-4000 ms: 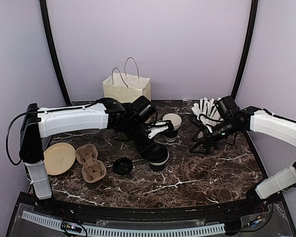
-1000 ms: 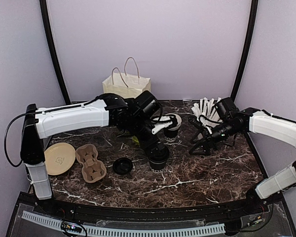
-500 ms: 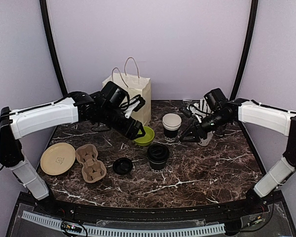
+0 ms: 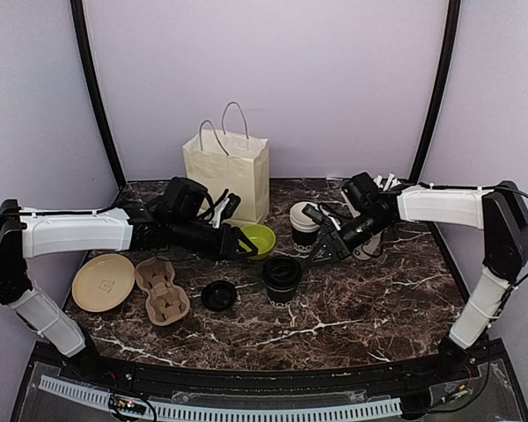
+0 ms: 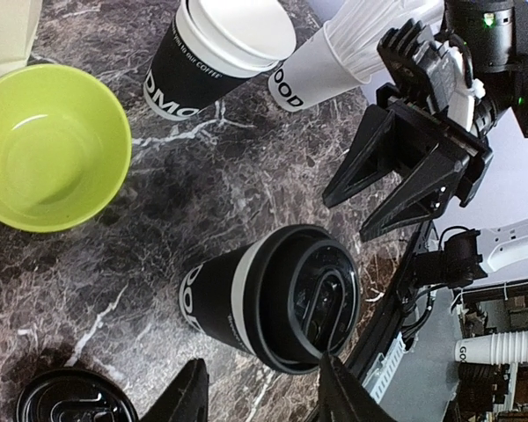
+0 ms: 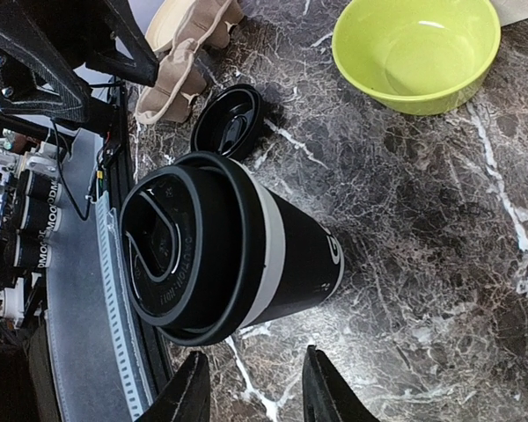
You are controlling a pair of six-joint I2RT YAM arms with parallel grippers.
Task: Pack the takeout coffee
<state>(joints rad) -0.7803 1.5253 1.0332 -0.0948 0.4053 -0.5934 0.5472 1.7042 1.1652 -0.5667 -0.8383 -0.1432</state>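
Observation:
A takeout coffee cup with a black lid (image 4: 282,280) stands mid-table, filling the left wrist view (image 5: 273,303) and the right wrist view (image 6: 229,246). A second black cup with a white rim and no lid (image 4: 305,226) (image 5: 213,54) stands behind it. A loose black lid (image 4: 218,295) (image 6: 229,121) lies to the left. My left gripper (image 4: 243,244) (image 5: 262,400) hangs open and empty left of the lidded cup, beside the bowl. My right gripper (image 4: 324,251) (image 6: 255,396) is open and empty just right of it, touching nothing.
A lime-green bowl (image 4: 257,239) sits in front of a cream paper bag (image 4: 228,167). A brown cup carrier (image 4: 161,290) and a tan plate (image 4: 106,281) lie at the front left. A white cup of straws (image 5: 334,53) stands behind the right arm.
The left arm has drawn back leftward from over the lidded cup, leaving it standing. The right arm has swung left toward the cups. Both pairs of jaws have narrowed.

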